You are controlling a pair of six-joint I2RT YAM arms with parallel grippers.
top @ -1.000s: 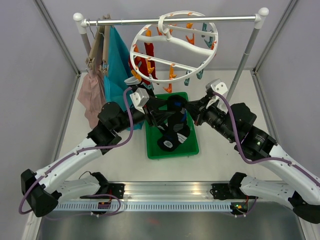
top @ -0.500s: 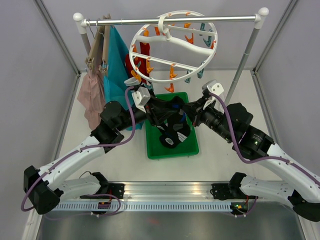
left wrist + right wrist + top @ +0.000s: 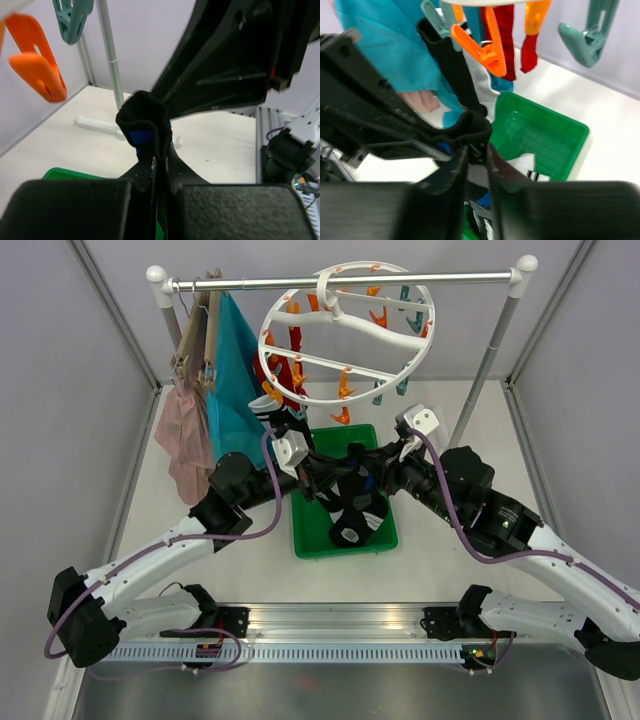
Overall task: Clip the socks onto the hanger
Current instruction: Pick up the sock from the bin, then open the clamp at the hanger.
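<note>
The white ring hanger (image 3: 345,335) hangs from the rail, with red socks (image 3: 298,345) and a black sock (image 3: 268,405) clipped to it. Both grippers meet above the green tray (image 3: 310,540). My left gripper (image 3: 325,480) is shut on the bunched cuff of a black sock (image 3: 145,120); its foot dangles over the tray (image 3: 355,510). My right gripper (image 3: 476,150) faces the left one. Its jaws stand a narrow gap apart, with the same cuff (image 3: 470,127) at their tips. In the left wrist view my left gripper (image 3: 160,157) pinches the cloth tight.
An orange clip (image 3: 480,45) and a teal clip (image 3: 585,40) hang just above the grippers. A teal cloth (image 3: 232,370) and a pink garment (image 3: 185,430) hang at the rail's left end. The rack's right post (image 3: 490,360) slants down behind the right arm.
The left gripper has closed on the black sock's cuff. The right gripper's jaws, shut on it before, have parted a little. Both arms have drawn closer together over the tray.
</note>
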